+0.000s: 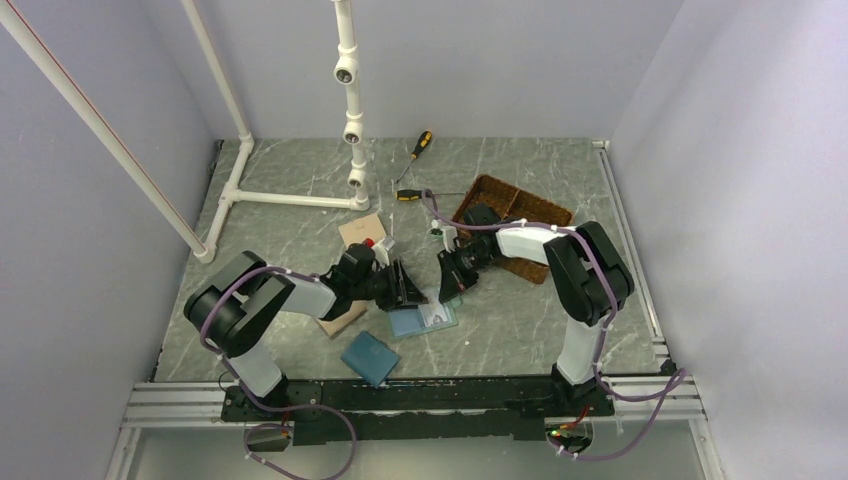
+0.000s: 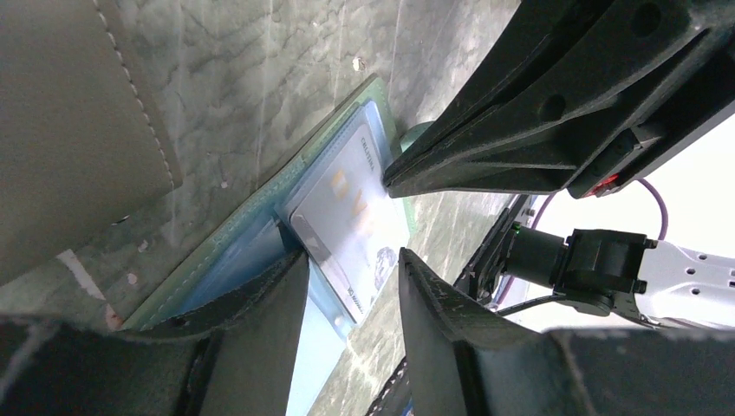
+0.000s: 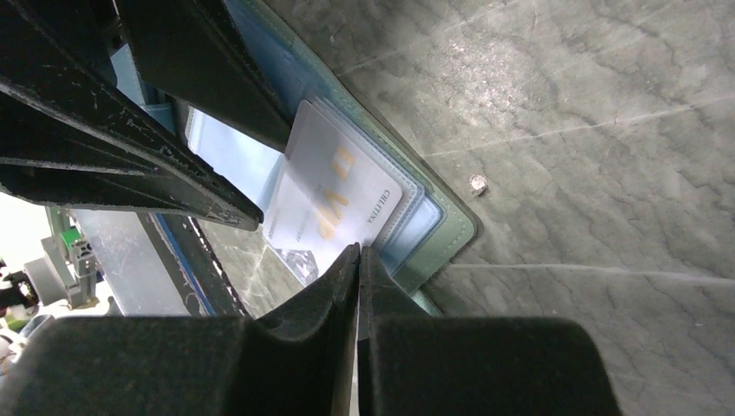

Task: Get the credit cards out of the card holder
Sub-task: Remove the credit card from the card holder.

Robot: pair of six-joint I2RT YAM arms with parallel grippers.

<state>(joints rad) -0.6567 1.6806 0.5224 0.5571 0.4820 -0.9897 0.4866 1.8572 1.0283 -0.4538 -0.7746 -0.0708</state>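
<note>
The sage-green card holder [image 1: 425, 322] lies open on the table, its pale blue pockets facing up [image 2: 227, 260]. A pale whitish credit card [image 2: 351, 217] with gold lettering lies out on top of the pockets. My left gripper [image 2: 351, 273] is open and straddles the card's corner, with one finger [image 2: 260, 299] resting on the holder's inside. My right gripper [image 3: 358, 253] is shut, its tips pinching the card [image 3: 334, 195] at its outer edge beside the holder's corner [image 3: 451, 230]. Both grippers [image 1: 405, 285] [image 1: 450, 275] meet low over the holder. No other card shows.
A dark blue wallet [image 1: 370, 357] lies in front of the holder, and a tan wallet [image 1: 342, 320] is under my left arm. A woven basket [image 1: 515, 225] stands behind my right arm. Two screwdrivers [image 1: 420, 145] and a white pipe frame [image 1: 290, 198] are at the back.
</note>
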